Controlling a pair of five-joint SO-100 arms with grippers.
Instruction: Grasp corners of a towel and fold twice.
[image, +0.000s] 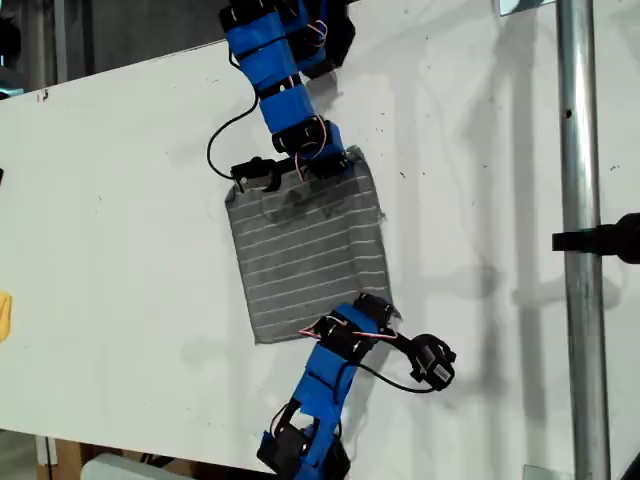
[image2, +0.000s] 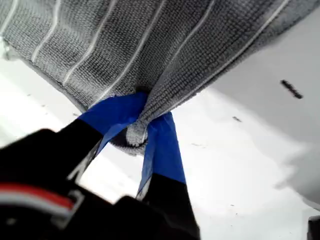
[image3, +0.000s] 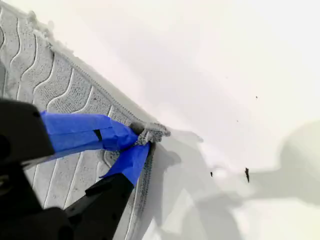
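The towel (image: 308, 255) lies mostly flat on the white table (image: 120, 200). You see in the wrist views what the exterior view hides: my first gripper (image2: 137, 131) pinches its bunched edge, and my second gripper (image3: 142, 140) is clamped on a corner (image3: 152, 132).

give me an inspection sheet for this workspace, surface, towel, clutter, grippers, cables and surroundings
Surface: white table, small dark specks.
Job's things: grey striped towel lying mostly flat.
Clutter: yellow object at the exterior view's left edge.
Grippers: my first gripper pinches a bunched towel edge; my second gripper pinches a towel corner.
Cables: black cable loops beside the upper arm; another by the lower arm.
Surroundings: metal pole at the exterior view's right.
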